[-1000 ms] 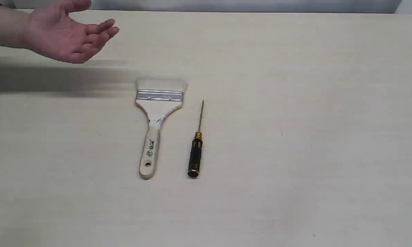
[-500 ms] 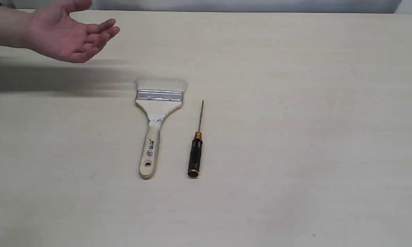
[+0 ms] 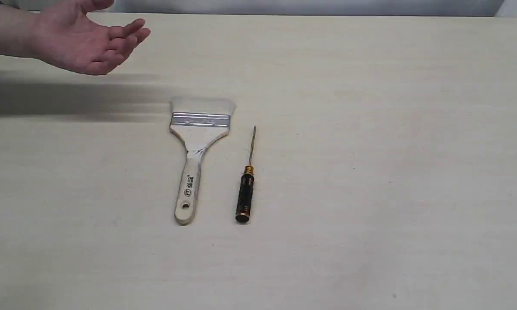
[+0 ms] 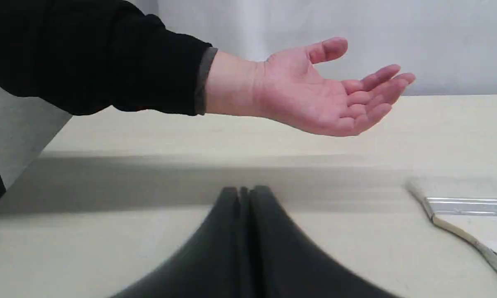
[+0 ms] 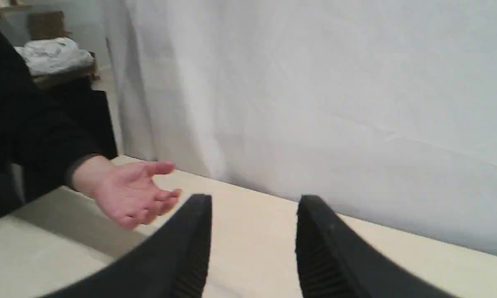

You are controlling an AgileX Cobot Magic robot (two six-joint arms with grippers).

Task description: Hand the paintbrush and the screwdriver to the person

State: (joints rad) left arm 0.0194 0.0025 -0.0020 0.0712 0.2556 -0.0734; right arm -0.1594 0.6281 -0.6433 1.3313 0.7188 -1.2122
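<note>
The wide flat paintbrush (image 3: pixel 200 146), w/ pale soft bristles, a ribbed silver metal ferrule and a light wooden handle, lies flat near the middle of the matte cream table (image 3: pixel 391 172). Its bristles point to 12 o'clock and its handle end to 6. The handle narrows from broad shoulders to a rounded tip, w/ black printed marks and a small hole near that tip. At 3 o'clock of the brush, just beside it but apart, lies the slim precision screwdriver (image 3: pixel 245 193): black cylindrical grip, gold collar rings, thin straight metal shaft also pointing to 12. At approx. 10 o'clock of the brush, well apart and above the tabletop, is the person's bare open hand (image 3: pixel 86 43), palm up w/ fingers loosely curled and a dark sleeve cuff at the wrist. A broad grey shadow band (image 3: pixel 69 99) runs across the table below it and reaches the bristles. The left gripper (image 4: pixel 245 191), smooth black tapered fingers, has its jaws pressed together on nothing. The right gripper (image 5: pixel 256 200), black w/ ridged inner pads, stands partly open, also empty. Neither shows in the exterior view. The tabletop is plain w/ a few faint specks, and a creased white cloth hangs behind its far edge.
</note>
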